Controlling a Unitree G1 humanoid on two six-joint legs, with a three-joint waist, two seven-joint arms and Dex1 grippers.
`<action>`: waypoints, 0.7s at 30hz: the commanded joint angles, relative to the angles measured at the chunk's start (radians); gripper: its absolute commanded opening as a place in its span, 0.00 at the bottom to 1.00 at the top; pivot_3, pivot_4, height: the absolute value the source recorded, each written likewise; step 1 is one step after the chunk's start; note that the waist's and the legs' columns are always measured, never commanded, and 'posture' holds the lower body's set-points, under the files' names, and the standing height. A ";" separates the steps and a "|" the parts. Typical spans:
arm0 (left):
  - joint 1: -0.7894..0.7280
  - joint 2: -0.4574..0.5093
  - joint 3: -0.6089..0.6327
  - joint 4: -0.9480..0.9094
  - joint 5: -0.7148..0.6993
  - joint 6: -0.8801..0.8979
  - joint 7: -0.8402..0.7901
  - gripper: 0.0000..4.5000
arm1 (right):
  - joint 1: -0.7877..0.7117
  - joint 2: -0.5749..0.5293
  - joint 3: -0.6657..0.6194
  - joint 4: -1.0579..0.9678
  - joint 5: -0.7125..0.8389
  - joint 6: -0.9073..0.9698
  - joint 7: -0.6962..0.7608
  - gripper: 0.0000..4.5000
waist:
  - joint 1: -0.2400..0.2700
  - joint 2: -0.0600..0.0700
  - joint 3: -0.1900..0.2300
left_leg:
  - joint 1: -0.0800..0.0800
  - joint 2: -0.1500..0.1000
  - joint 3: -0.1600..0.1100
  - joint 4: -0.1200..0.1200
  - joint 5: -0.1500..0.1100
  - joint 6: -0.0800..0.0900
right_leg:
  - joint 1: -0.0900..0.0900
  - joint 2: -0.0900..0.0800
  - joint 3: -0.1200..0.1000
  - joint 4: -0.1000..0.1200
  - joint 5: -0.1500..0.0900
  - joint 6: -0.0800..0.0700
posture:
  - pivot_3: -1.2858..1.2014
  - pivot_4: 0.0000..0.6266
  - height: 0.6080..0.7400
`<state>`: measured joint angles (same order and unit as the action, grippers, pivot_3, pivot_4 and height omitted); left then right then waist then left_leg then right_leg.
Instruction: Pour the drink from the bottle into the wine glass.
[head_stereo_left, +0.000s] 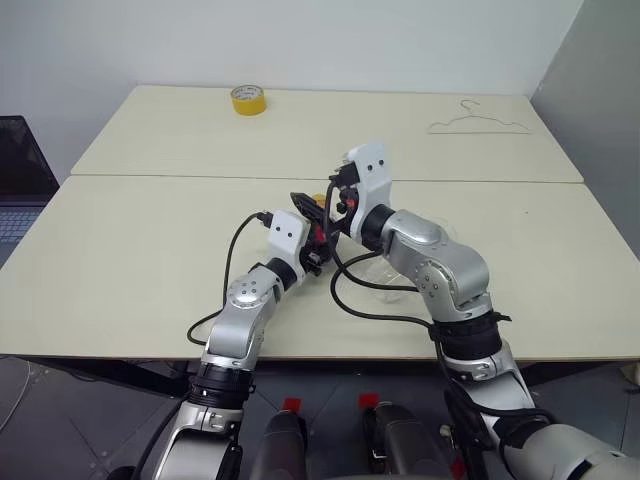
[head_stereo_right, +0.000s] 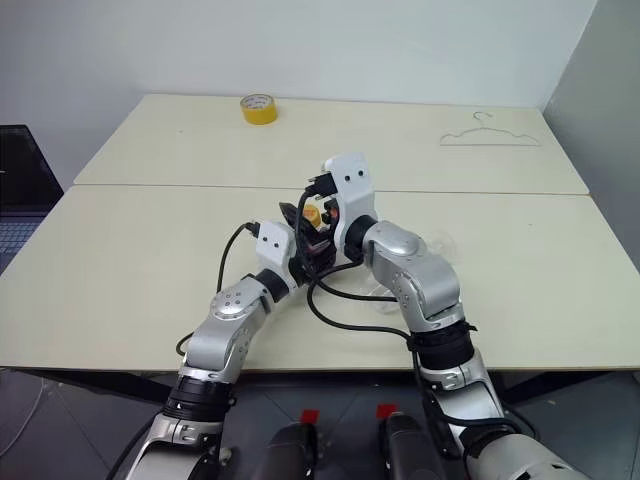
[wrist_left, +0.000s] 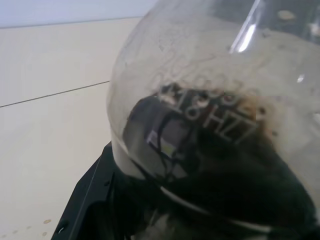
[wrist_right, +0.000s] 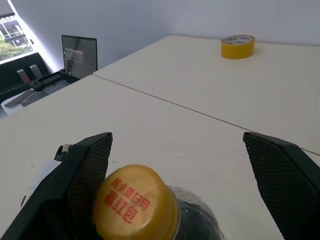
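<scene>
Uncapping is the step in hand: left gripper (head_stereo_right: 305, 252) clamps the bottle (wrist_left: 210, 150) upright above the table (head_stereo_left: 120, 270); right gripper (wrist_right: 175, 185) stands wide around its yellow cap (wrist_right: 136, 202); next, close and twist; wine glass (head_stereo_left: 385, 272) waits just beside.

Two pale cream tables (head_stereo_left: 140, 270) stand pushed together before me, a thin seam running between the near one and the far one (head_stereo_left: 400, 130). A yellow tape roll (head_stereo_left: 248, 99) lies flat near the far table's back edge, toward my left; my right wrist view shows it too. A thin wire clothes hanger (head_stereo_left: 478, 122) lies flat on the far table toward my right, well apart from the roll. Off the tables' left edge sits an open laptop (head_stereo_left: 22, 185), its dark screen (wrist_right: 79, 54) upright and its keyboard partly visible. A plain white wall (head_stereo_left: 300, 40) rises behind the tables, and grey floor (head_stereo_left: 60, 420) lies below the near edge.
</scene>
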<state>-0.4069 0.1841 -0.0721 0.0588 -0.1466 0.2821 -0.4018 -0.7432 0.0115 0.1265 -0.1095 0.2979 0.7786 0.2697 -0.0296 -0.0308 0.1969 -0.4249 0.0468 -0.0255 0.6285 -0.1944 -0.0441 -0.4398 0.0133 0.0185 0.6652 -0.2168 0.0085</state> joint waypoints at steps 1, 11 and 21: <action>-0.034 0.002 0.019 -0.022 -0.003 -0.031 0.004 0.56 | 0.013 -0.009 -0.030 -0.046 0.024 -0.017 0.017 0.99 | 0.000 0.000 0.000 | 0.000 0.000 0.000 0.000 0.000 0.000 | 0.000 0.000 0.000 0.000 0.000 0.000 | 0.52 0.24 1.00; -0.040 0.017 0.025 -0.002 -0.004 -0.047 -0.003 0.56 | 0.085 -0.085 -0.064 -0.160 0.102 0.033 0.084 0.99 | 0.000 0.000 0.000 | 0.000 0.000 0.000 0.000 0.000 0.000 | 0.000 0.000 0.000 0.000 0.000 0.000 | 0.52 0.24 1.00; -0.046 0.023 0.025 0.007 -0.004 -0.050 -0.007 0.56 | 0.074 -0.136 -0.053 -0.172 0.156 0.031 0.138 0.99 | -0.002 0.000 0.000 | 0.000 0.000 0.000 0.000 0.000 0.000 | 0.000 0.000 0.000 0.000 0.000 0.000 | 0.52 0.24 1.00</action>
<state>-0.4254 0.2030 -0.0696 0.0894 -0.1469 0.2649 -0.4052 -0.6404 -0.1371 0.0722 -0.2424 0.4354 0.8248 0.4051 -0.0315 -0.0308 0.1969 -0.4247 0.0470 -0.0257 0.6286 -0.1943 -0.0440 -0.4396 0.0140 0.0185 0.6653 -0.2168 0.0087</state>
